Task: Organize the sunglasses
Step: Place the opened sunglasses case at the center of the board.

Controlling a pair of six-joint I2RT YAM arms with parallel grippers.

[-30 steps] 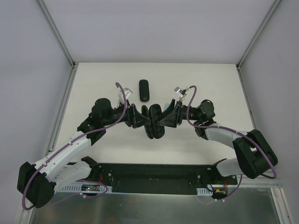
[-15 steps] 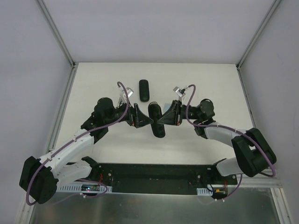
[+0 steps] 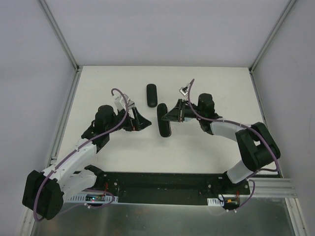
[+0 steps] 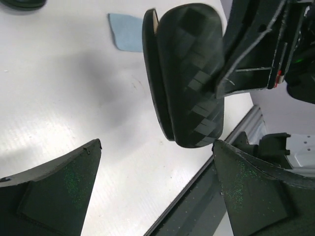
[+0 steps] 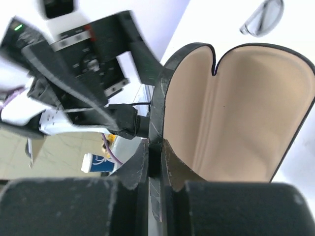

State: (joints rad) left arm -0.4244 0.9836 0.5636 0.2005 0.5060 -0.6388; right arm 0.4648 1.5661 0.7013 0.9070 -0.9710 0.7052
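A black oval case (image 3: 164, 124) is held up over mid-table, and in the left wrist view the case (image 4: 189, 73) stands partly open on its side. My right gripper (image 3: 171, 113) is shut on its thin black lid edge (image 5: 158, 103), so the tan lining (image 5: 236, 108) faces the right wrist camera. Beyond the case's rim lie the sunglasses (image 5: 262, 18), a wire-framed pair with pale lenses, on the table. My left gripper (image 3: 140, 121) is open, just left of the case, its fingers (image 4: 59, 191) apart with nothing between them.
A second black case (image 3: 151, 95) lies shut farther back, also at the left wrist view's top corner (image 4: 22, 4). A light-blue cloth (image 4: 127, 30) lies on the table behind the held case. A metal rail (image 3: 64, 123) runs along the table's left edge.
My left gripper opened, let go of the case and drew back left. My right gripper shut on the case's edge and shifted it slightly toward the back.
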